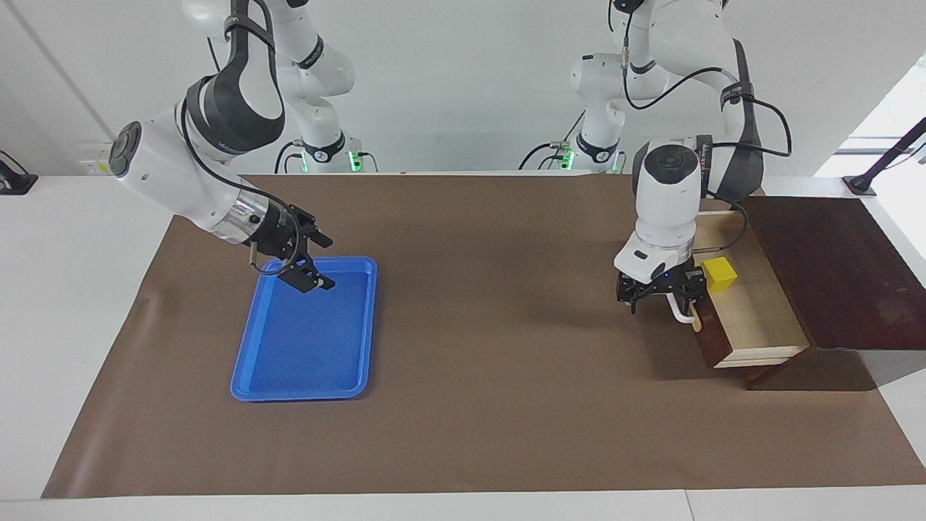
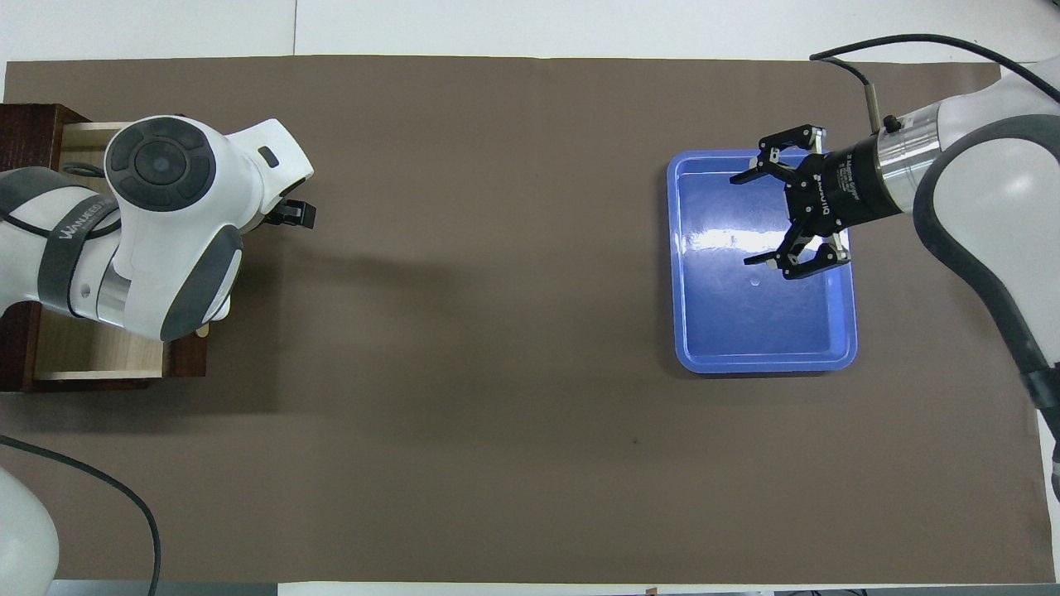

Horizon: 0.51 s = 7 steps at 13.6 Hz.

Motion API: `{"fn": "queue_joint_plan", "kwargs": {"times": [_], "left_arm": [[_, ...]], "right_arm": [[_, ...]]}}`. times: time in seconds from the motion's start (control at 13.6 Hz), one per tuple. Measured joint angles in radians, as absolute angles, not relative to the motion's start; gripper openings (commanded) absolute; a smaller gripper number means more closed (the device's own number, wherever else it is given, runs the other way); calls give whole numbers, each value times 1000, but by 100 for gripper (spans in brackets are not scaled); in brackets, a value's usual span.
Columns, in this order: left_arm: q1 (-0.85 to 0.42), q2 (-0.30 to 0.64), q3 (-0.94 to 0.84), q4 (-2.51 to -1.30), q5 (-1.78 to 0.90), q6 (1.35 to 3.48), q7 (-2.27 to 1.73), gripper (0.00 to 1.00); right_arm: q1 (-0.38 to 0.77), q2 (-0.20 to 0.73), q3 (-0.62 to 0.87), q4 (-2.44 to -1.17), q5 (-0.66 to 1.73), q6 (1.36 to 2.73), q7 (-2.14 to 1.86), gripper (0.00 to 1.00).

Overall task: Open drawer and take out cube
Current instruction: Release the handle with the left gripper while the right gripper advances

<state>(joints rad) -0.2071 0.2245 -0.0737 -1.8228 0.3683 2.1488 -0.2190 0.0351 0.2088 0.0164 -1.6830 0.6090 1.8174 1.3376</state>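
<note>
The dark reddish-brown drawer [image 1: 759, 315] stands pulled open at the left arm's end of the table, its pale interior showing. The yellow cube [image 1: 720, 274] lies inside it, toward the end nearer the robots. My left gripper [image 1: 660, 295] is at the drawer's front, right at the white bar handle [image 1: 678, 310]. In the overhead view the left arm's wrist covers the cube, the handle and most of the drawer [image 2: 91, 352]. My right gripper [image 1: 322, 262] is open and empty in the air over the blue tray; it also shows in the overhead view [image 2: 745, 219].
The flat blue tray [image 1: 304, 394] lies empty toward the right arm's end of the table and also shows in the overhead view [image 2: 766, 364]. The dark cabinet top [image 1: 832, 268] holds the drawer. A brown mat [image 1: 492, 362] covers the table.
</note>
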Motion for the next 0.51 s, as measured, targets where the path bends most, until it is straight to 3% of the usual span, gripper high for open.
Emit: {"fn": "queue_joint_plan", "kwargs": {"times": [0.22, 0.51], "left_arm": [[-208, 228, -73, -1709, 295, 2009, -219, 100], [-200, 235, -54, -1585, 221, 1866, -299, 100]], "right_arm": [[68, 230, 17, -1677, 652, 1830, 1362, 100], [150, 341, 18, -1573, 680, 1850, 1416, 100]]}}
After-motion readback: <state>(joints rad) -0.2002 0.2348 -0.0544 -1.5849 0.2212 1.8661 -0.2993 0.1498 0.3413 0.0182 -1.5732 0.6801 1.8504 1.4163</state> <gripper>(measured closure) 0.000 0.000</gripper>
